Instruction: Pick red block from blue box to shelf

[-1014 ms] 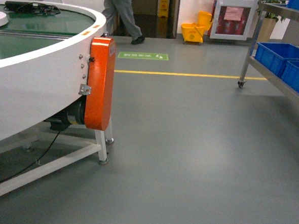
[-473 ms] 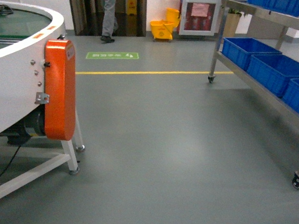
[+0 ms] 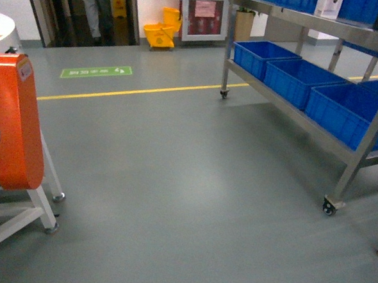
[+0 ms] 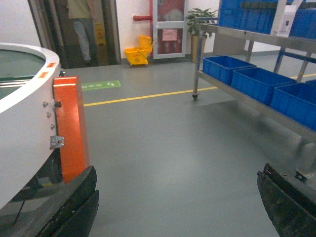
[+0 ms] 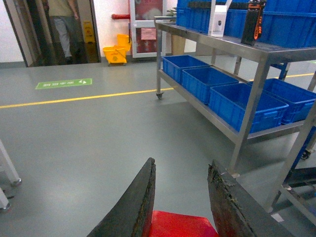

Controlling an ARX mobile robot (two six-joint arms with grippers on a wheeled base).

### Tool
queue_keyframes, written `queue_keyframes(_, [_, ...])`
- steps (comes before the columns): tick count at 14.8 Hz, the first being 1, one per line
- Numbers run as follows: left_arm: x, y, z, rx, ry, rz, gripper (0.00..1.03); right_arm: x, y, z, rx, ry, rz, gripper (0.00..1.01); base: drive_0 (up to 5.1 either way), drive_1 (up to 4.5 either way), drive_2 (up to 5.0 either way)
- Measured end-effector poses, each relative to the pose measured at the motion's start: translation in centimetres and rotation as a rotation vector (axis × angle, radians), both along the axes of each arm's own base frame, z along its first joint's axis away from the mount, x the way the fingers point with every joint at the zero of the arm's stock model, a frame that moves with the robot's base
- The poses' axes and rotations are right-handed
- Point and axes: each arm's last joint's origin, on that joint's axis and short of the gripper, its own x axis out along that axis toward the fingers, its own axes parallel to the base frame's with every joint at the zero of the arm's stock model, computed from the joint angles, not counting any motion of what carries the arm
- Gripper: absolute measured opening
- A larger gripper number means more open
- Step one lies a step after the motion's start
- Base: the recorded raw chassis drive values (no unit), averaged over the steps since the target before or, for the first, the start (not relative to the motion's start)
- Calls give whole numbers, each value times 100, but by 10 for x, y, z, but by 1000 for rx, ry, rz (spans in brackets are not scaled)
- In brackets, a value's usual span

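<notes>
A red block [image 5: 178,224] is gripped in the right claw [image 5: 182,207]; the left claw [image 4: 177,207] is spread wide. A green floor sign [image 3: 96,71], unreadable, is seen near the doorway.

Shelf [image 3: 299,23] shiny steel; crates [image 3: 294,80] blue plastic; red block [image 5: 180,224] glossy

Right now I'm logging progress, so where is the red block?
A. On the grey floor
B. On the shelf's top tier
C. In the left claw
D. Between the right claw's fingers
D: in the right wrist view the red block sits between the two dark fingers of the right claw, short of the shelf.
</notes>
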Motion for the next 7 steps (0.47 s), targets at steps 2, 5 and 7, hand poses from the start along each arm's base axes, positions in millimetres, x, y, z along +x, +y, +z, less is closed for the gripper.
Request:
queue_keyframes(2, [0,0,0,0,0,0,98,0,0,0,0,0,0,27,-156,-156,-156])
queue_keyframes(5, [0,0,0,0,0,0,98,0,0,0,0,0,0,27,-154,-154,-154])
queue_keyframes(7, [0,0,0,0,0,0,98,0,0,0,0,0,0,27,-153,-153,-153])
